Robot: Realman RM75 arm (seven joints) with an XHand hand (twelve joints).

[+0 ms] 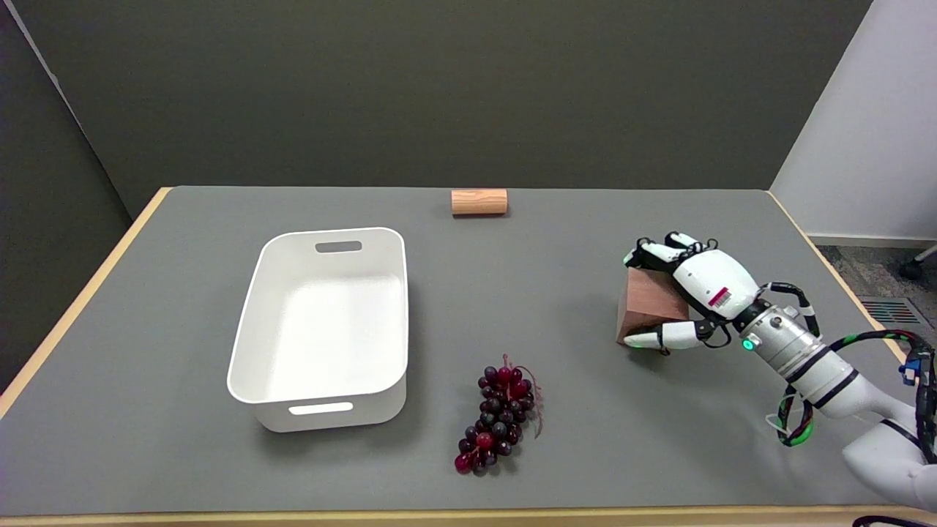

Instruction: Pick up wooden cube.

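Note:
The wooden cube (648,304), reddish brown, sits tilted at the right side of the grey table. My right hand (692,293) grips it: the fingers (659,252) curl over its far top edge and the thumb presses against its near lower edge. The cube looks tipped up off the table on one side, with a shadow beneath it. The arm reaches in from the lower right.
A white bin (322,326) stands left of centre. A bunch of dark red grapes (498,424) lies near the front middle. A wooden cylinder (479,201) lies at the table's far edge. The table's right edge (827,256) runs close behind the hand.

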